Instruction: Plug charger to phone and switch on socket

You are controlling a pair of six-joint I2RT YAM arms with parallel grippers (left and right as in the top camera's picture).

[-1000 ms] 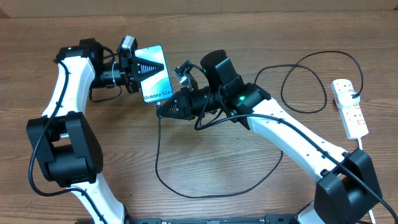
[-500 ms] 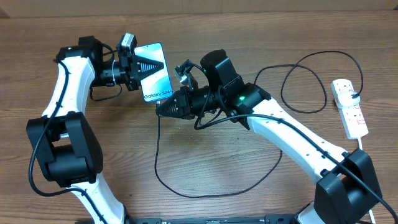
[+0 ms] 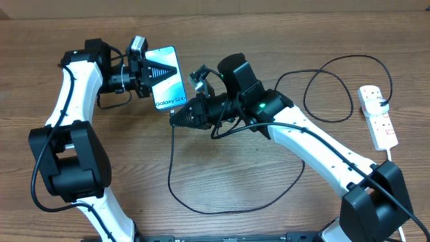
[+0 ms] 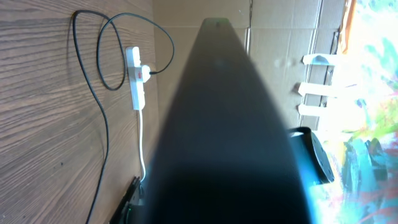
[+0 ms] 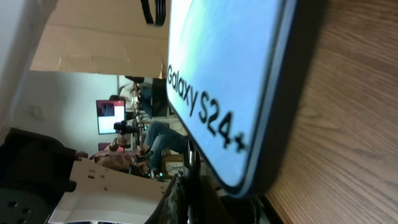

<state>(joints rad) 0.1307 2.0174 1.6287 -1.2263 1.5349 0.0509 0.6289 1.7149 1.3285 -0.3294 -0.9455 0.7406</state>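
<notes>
1. My left gripper is clamping shut on the slim, black-edged, pale-blue-screened phone. It is holding the phone above the brown wooden table, left of centre, so its lower edge is facing my other arm.
2. My right gripper is pinching closed on the plug end of the long thin black charger cable, aiming it at that edge, just beside it.
3. The white elongated power strip is lying far right, well apart from both grippers.
4. I am counting one phone, one black cable and one strip.
</notes>
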